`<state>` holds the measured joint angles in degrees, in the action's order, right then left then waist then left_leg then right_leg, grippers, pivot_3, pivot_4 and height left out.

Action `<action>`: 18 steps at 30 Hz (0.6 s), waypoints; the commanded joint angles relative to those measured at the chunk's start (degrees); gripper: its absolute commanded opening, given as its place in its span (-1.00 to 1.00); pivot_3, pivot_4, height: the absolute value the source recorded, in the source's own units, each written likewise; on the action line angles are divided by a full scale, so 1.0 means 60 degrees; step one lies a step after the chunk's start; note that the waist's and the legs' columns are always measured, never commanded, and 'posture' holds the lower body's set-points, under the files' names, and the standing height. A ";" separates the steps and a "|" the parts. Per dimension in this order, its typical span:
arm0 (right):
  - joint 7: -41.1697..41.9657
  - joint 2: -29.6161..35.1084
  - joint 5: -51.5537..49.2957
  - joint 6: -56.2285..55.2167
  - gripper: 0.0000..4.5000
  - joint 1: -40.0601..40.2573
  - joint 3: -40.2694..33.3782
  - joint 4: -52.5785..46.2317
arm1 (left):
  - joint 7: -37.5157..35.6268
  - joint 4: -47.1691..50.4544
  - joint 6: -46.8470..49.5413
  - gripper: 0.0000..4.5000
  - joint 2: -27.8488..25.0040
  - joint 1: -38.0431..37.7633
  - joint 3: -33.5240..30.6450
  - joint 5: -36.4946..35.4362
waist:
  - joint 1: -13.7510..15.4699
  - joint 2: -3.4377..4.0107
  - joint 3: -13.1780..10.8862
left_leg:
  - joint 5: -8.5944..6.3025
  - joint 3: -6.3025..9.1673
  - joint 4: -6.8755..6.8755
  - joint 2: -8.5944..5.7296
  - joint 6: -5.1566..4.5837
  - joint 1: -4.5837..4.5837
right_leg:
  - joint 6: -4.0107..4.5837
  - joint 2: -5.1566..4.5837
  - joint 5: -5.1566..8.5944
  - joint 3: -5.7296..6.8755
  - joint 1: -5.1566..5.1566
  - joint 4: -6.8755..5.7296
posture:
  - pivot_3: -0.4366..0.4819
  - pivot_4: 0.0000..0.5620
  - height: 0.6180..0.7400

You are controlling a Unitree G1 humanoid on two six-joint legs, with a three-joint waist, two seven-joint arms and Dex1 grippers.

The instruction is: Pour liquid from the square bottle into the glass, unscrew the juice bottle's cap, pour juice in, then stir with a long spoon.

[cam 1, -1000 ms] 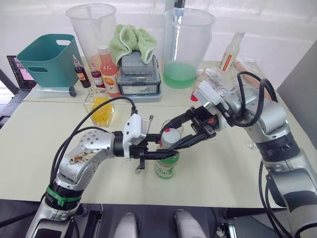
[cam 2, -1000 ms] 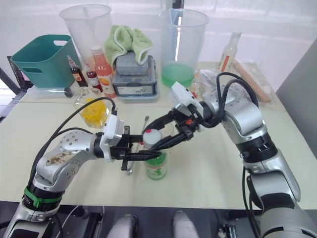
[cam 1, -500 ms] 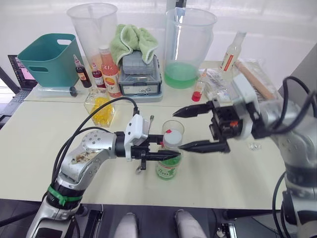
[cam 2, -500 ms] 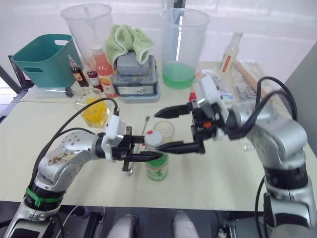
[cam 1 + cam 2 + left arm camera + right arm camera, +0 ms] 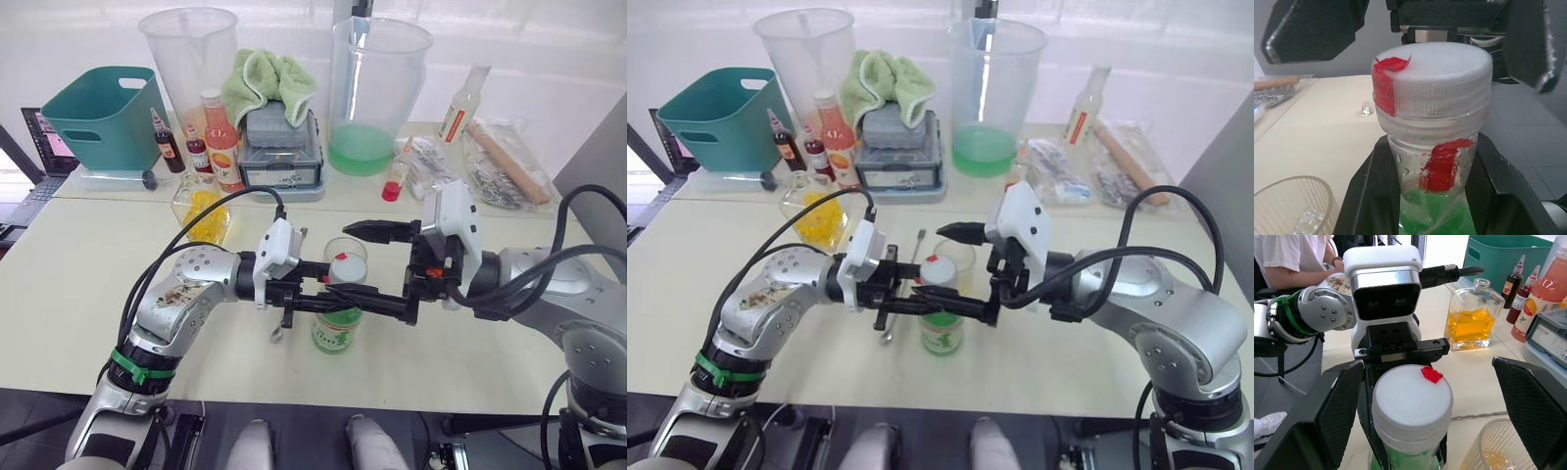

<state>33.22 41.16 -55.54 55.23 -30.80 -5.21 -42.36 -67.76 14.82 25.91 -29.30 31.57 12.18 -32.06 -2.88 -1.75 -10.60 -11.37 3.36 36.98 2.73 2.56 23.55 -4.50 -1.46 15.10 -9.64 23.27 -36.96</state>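
Square bottle (image 5: pixel 200 208) is sitting at far L of the table (image 5: pixel 78 284), w/ yellow liquid inside. L gripper (image 5: pixel 328 291) is clamping the juice bottle (image 5: pixel 338 318) at its neck, near the table's front edge. The cap (image 5: pixel 346 267) is sitting on top, glass (image 5: pixel 348 251) just behind. R gripper (image 5: pixel 364 262) is spread wide either side of the cap, not touching.

Left hand (image 5: pixel 338 301) clamped shut, right hand (image 5: pixel 364 262) spread wide, facing each other
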 commanded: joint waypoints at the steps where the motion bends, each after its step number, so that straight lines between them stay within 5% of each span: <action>1: -0.0379 -0.0013 -0.0513 -0.0060 0.64 -0.0066 -0.0331 -0.0244 | -0.0183 -0.0026 0.0021 -0.43 0.0045 -0.0048 0.0301 0.0101 | 0.0025 0.0000 0.0000 | 0.0000 0.0000 0.0000 0.0000 0.0000 0.0000 | 0.0000 0.0000 0.0000 0.0000 0.0000 0.0000 | -0.05 -0.47 0.80; 12: 0.1219 0.0512 0.0074 -0.0761 -0.94 -0.0583 0.0746 0.0705 | 0.0028 0.0247 0.0103 -0.43 -0.0115 -0.0215 0.0091 0.0213 | 0.0014 -0.0003 0.0002 | 0.0000 -0.0003 -0.0001 0.0003 0.0000 -0.0019 | 0.0000 0.0002 0.0000 0.0000 -0.0012 0.0000 | -0.05 -0.47 0.80; 18: 0.2553 0.0372 0.0757 -0.1604 -0.97 -0.1169 0.1345 0.1703 | 0.0224 0.0498 0.0183 -0.43 -0.0263 -0.0358 -0.0039 0.0227 | 0.0012 -0.0003 0.0002 | 0.0000 -0.0005 -0.0003 0.0004 0.0000 -0.0028 | 0.0001 0.0002 0.0001 0.0000 -0.0017 0.0001 | -0.05 -0.47 0.80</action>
<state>46.68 43.43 -52.15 46.62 -37.47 2.22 -32.89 -66.60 16.89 26.39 -30.02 30.45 11.13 -31.65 -2.81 -1.77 -10.59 -11.37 3.34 36.96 2.76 2.56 23.40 -4.49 -1.45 15.10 -9.64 23.17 -36.95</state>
